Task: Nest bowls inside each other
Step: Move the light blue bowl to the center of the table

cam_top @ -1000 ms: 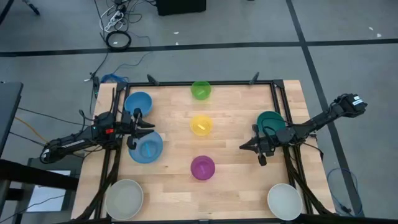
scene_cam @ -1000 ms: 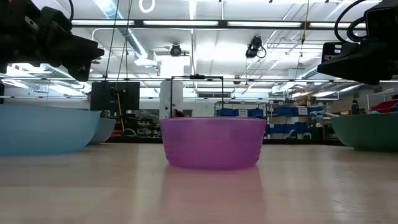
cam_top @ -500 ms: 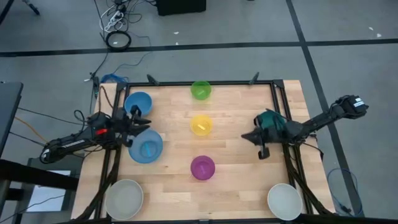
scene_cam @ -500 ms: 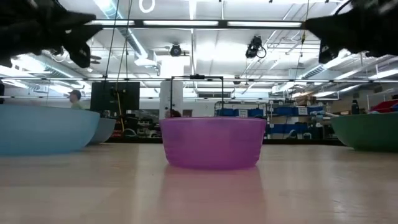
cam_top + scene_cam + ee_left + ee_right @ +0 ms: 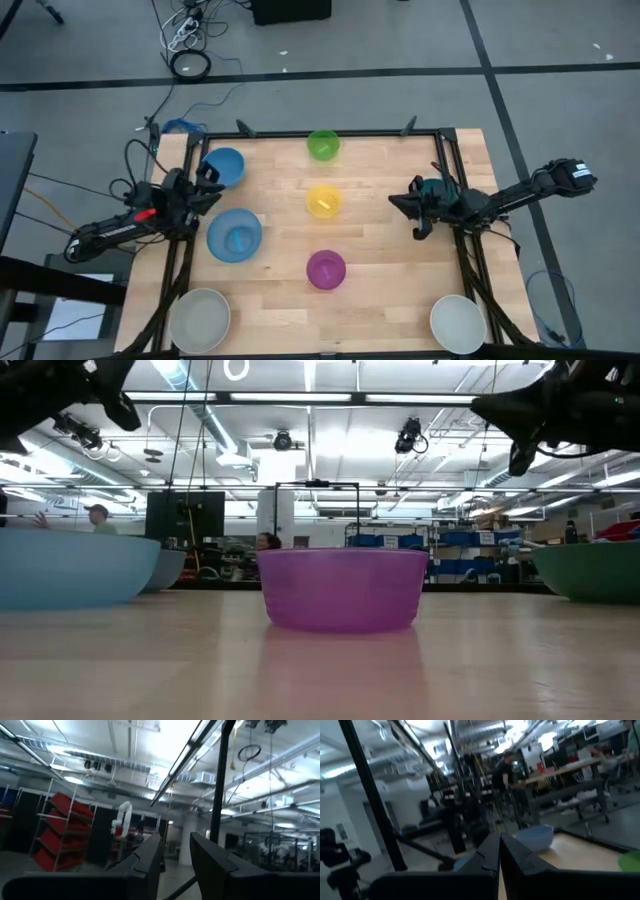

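Lifted and drawn back: left tool (image 5: 212,187), empty and part-open, off the large blue bowl (image 5: 234,237); right tool (image 5: 400,203), clenched and empty, over the now-hidden teal bowl. Nothing nested yet on the tabletop (image 5: 380,300). Best to start by gripping the magenta bowl (image 5: 326,269) rim squarely.

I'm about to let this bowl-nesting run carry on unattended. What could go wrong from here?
1. The right gripper is shut and empty above the table, right over the teal bowl; a blind descent could knock it.
2. The left gripper, empty, hangs between the two blue bowls; it might clip a rim.
3. The whitish bowls sit at the table's near corners, perhaps awkward to reach.
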Controlling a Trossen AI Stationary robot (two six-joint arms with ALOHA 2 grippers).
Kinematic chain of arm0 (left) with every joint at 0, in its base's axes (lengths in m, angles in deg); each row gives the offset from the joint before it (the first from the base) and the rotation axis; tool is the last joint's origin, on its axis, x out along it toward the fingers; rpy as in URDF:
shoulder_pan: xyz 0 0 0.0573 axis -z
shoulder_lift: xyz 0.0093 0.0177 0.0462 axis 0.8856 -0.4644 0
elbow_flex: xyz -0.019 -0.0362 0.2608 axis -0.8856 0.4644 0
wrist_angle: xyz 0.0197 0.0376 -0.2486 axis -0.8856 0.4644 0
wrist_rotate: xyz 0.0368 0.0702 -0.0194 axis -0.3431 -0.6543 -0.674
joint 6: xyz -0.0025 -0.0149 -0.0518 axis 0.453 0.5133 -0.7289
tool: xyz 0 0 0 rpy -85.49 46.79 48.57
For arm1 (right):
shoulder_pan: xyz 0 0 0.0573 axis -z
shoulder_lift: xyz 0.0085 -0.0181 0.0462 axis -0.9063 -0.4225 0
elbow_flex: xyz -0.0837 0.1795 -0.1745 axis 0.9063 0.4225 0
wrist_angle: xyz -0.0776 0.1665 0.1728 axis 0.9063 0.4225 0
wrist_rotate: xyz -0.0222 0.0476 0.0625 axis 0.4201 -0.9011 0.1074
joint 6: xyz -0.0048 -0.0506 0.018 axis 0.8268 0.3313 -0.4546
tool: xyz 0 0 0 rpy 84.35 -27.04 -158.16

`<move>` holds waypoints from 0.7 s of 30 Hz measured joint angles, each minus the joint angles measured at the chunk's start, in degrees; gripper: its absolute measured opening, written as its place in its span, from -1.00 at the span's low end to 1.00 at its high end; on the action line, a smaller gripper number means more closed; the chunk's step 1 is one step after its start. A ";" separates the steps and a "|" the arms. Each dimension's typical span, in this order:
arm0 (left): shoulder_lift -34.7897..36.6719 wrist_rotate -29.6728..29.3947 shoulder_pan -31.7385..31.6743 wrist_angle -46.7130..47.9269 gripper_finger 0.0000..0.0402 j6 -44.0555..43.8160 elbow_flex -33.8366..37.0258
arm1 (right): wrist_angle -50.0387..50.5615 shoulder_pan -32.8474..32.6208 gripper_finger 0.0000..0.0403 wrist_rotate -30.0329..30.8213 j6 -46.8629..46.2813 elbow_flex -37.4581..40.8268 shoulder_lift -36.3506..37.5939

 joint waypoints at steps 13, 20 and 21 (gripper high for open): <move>0.01 -0.25 0.00 -3.04 -0.44 -1.82 0.00 | -1.13 -0.31 -0.98 -0.22 -13.27 -0.10 0.00; 0.00 -0.37 0.00 -0.78 -0.44 -1.91 0.00 | -0.91 0.03 -0.98 -0.95 -12.81 -0.15 0.00; -0.01 -0.47 0.00 -0.09 -0.44 -2.15 0.00 | -0.89 0.31 -0.98 -0.30 -12.90 -0.15 0.00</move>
